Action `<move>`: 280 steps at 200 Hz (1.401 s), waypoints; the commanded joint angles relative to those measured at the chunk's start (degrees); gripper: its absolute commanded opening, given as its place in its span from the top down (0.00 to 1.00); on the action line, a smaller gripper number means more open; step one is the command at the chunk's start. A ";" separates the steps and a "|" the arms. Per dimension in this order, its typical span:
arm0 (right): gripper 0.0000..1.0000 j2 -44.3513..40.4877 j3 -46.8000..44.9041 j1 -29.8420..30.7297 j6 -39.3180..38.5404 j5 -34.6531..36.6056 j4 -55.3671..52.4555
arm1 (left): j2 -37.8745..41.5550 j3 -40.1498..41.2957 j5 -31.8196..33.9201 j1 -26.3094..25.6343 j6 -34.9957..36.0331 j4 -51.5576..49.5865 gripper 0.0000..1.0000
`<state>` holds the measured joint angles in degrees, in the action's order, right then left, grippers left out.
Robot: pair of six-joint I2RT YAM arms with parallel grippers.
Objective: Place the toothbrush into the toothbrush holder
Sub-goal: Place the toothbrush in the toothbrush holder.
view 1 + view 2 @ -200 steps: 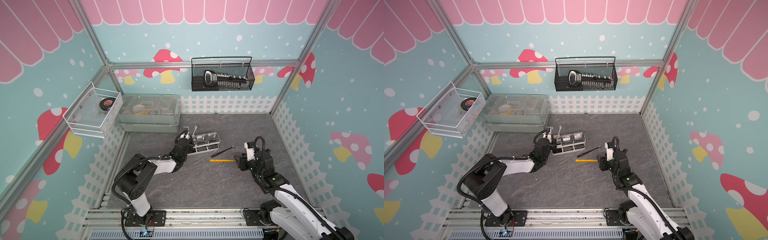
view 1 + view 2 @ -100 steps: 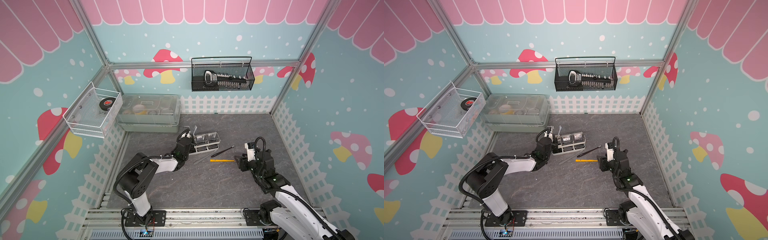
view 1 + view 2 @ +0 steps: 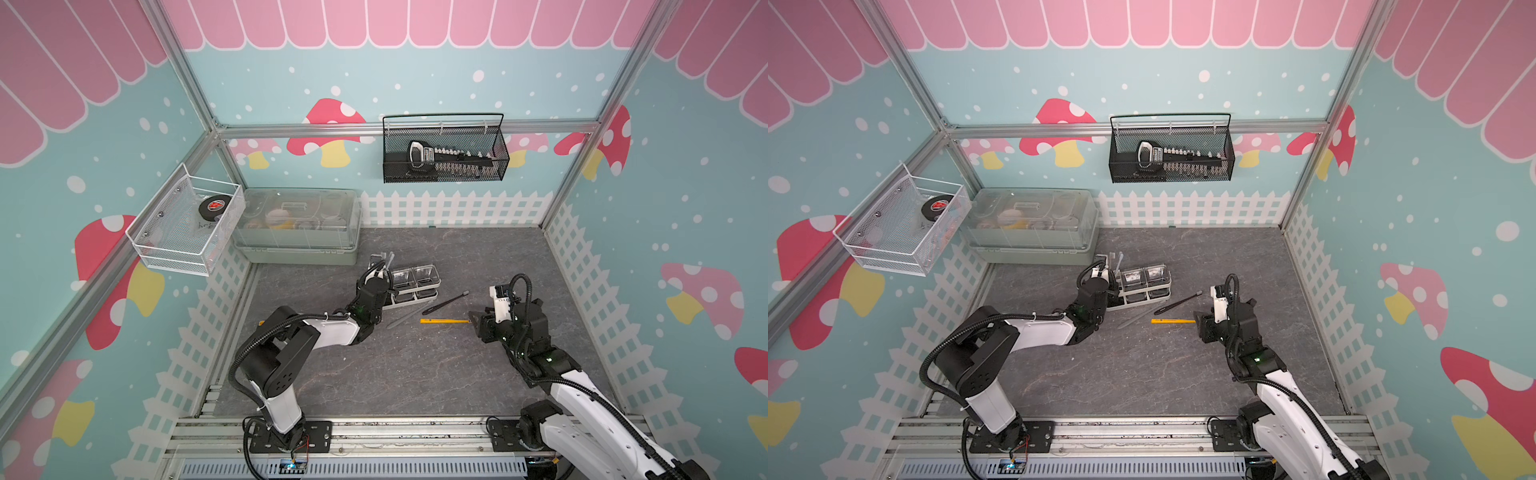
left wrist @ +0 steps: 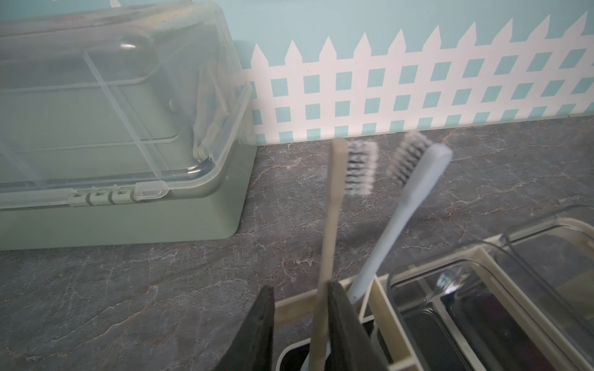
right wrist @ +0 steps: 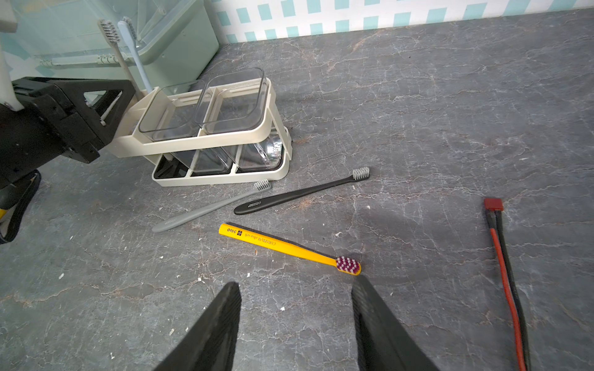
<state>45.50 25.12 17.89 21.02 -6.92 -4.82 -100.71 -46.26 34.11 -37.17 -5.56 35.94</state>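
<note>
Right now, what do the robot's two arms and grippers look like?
The left arm and right arm have white link shells, black joints and black ribbed cables looped outside. The left gripper and right gripper are black, with flat tapered fingers. A small green light glows on the right arm.

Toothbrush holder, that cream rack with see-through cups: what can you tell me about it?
The toothbrush holder is an off-white, plastic-looking oblong rack with rounded corners: an upper frame over a base tray, standing on the grey table. Two clear square cups sit side by side in the frame. Its slotted end holds a beige toothbrush and a pale blue toothbrush, bristles up. The left gripper is at that end, jaws open either side of the beige handle. A grey toothbrush lies beside its base.
</note>
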 commanded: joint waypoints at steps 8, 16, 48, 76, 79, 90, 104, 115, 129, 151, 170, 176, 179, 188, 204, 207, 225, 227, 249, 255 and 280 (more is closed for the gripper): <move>0.44 0.07 0.54 -0.40 -0.79 0.46 -0.14 | 1.05 1.95 4.45 -1.53 2.85 1.89 0.63; 0.45 0.14 0.61 -0.40 -0.87 0.66 -0.15 | 1.59 2.26 5.45 -1.89 3.50 2.52 0.61; 0.44 0.47 0.80 -0.40 -1.06 0.90 -0.46 | 4.32 3.08 6.70 -2.93 5.06 3.04 0.59; 0.44 0.35 1.24 -0.40 -0.98 0.09 -0.52 | 6.72 3.78 7.55 -3.26 5.29 2.91 0.58; 0.44 0.26 1.20 -0.39 -0.98 0.11 -0.57 | 7.01 3.87 7.55 -3.26 5.36 2.85 0.58; 0.44 0.01 1.17 -0.40 -0.89 -0.02 -0.63 | 7.98 4.13 7.64 -3.44 5.47 2.54 0.57; 0.44 -0.13 1.07 -0.40 -0.89 -0.03 -0.63 | 9.31 4.18 7.79 -3.67 5.34 1.43 0.56; 0.44 -0.01 1.07 -0.39 -0.73 0.06 -0.69 | 10.36 4.16 8.36 -3.89 5.15 0.33 0.55; 0.44 0.09 1.32 -0.40 -0.64 -0.25 -0.80 | 11.78 4.08 8.93 -4.04 5.25 -1.10 0.54; 0.44 -0.15 1.83 -0.39 -0.62 -0.65 -0.89 | 13.80 3.64 9.29 -4.23 5.56 -3.43 0.54; 0.44 -0.48 2.65 -0.39 -0.62 -0.21 -1.86 | 15.91 3.15 9.57 -4.88 5.81 -5.75 0.53; 0.44 -0.55 3.03 -0.40 -0.67 -0.02 -2.30 | 16.55 3.00 9.65 -5.21 5.83 -6.55 0.53; 0.44 -0.56 3.19 -0.39 -0.67 -0.02 -2.50 | 16.85 2.94 9.69 -5.44 5.90 -6.93 0.53; 0.44 -0.42 3.72 -0.39 -0.71 0.10 -3.18 | 17.82 2.85 9.84 -6.23 5.91 -8.02 0.53; 0.44 -0.07 4.39 -0.48 -0.64 0.47 -4.03 | 19.66 2.84 9.45 -8.13 6.43 -10.22 0.52; 0.44 0.09 4.67 -0.49 -0.56 0.73 -4.31 | 20.09 2.84 9.36 -8.57 6.52 -10.84 0.52; 0.44 1.44 6.94 -0.48 -0.13 1.67 -7.66 | 22.37 3.38 9.69 -11.32 6.69 -14.48 0.52; 0.44 1.59 7.17 -0.49 -0.10 1.78 -8.06 | 22.65 3.55 9.80 -11.52 6.53 -14.69 0.52; 0.44 2.66 9.84 -0.58 -0.10 2.66 -12.49 | 26.25 5.82 8.63 -13.43 4.56 -17.52 0.51; 0.44 2.72 10.12 -0.58 -0.10 2.99 -13.29 | 27.33 6.36 8.01 -13.62 3.83 -18.26 0.51; 0.43 2.25 9.99 -0.83 0.53 3.33 -14.03 | 30.66 9.01 4.97 -13.98 3.42 -18.38 0.50</move>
<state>48.01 34.20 17.56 21.10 -4.78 -15.09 -72.58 -39.75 41.58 -50.83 -1.32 20.45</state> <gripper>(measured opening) 0.565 0.496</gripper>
